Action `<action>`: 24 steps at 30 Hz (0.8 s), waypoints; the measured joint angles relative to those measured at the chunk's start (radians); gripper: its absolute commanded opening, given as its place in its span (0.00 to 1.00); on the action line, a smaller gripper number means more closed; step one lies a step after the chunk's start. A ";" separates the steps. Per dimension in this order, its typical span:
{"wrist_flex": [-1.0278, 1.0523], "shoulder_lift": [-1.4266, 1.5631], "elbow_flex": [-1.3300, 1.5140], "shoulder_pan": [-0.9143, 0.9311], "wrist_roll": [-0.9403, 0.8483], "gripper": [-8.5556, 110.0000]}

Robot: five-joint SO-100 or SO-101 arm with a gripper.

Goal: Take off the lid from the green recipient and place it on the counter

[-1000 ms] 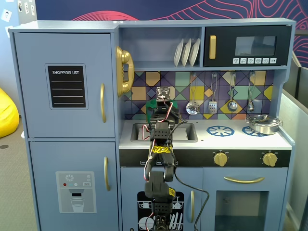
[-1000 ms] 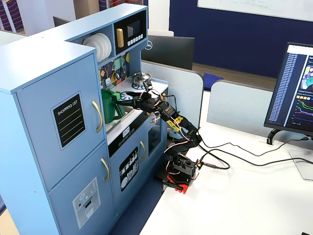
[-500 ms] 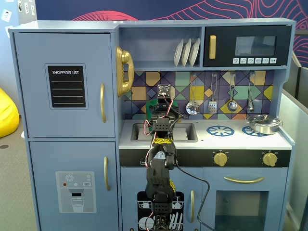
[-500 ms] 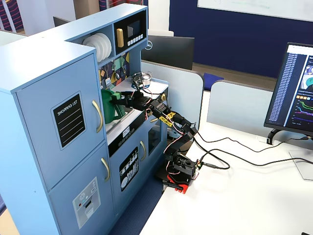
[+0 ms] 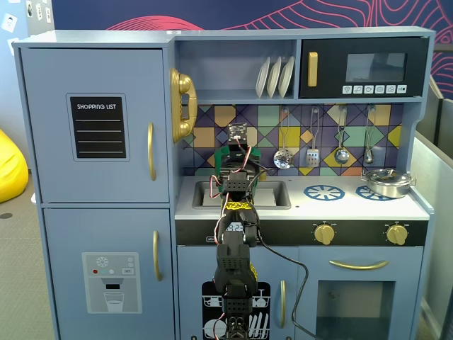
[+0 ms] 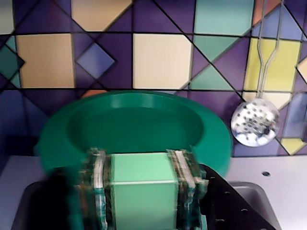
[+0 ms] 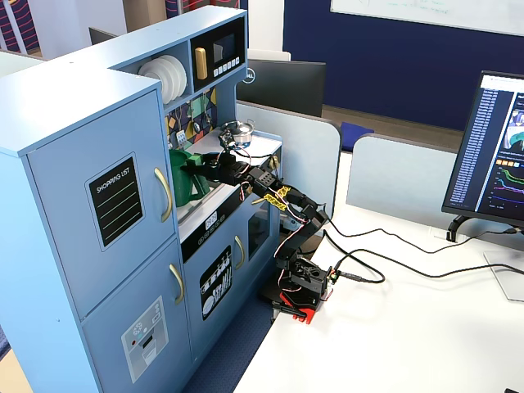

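My gripper [image 6: 140,159] is shut on the pale green rectangular handle [image 6: 141,191] of the lid [image 6: 134,122]. The lid is a round opaque green disc tilted with its face towards the wrist camera, in front of the tiled back wall. In a fixed view the gripper [image 5: 238,161] hovers over the sink, with green edges of the lid [image 5: 222,157] showing beside it. In the side fixed view the gripper [image 7: 206,170] meets the green recipient [image 7: 180,195] at its top. I cannot tell whether the lid touches the recipient. The counter [image 5: 354,205] is pale grey.
The sink [image 5: 272,195] lies under the gripper. A steel pot [image 5: 386,182] stands at the counter's right end, next to a blue burner ring [image 5: 323,192]. A slotted spoon [image 6: 254,123] and other utensils hang on the back wall. A gold phone [image 5: 182,103] hangs above left.
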 measured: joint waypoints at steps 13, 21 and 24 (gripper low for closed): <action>0.021 -0.006 -0.032 -0.006 -0.005 0.07; 0.021 -0.031 -0.129 -0.017 -0.006 0.07; 0.021 -0.031 -0.143 0.011 -0.006 0.07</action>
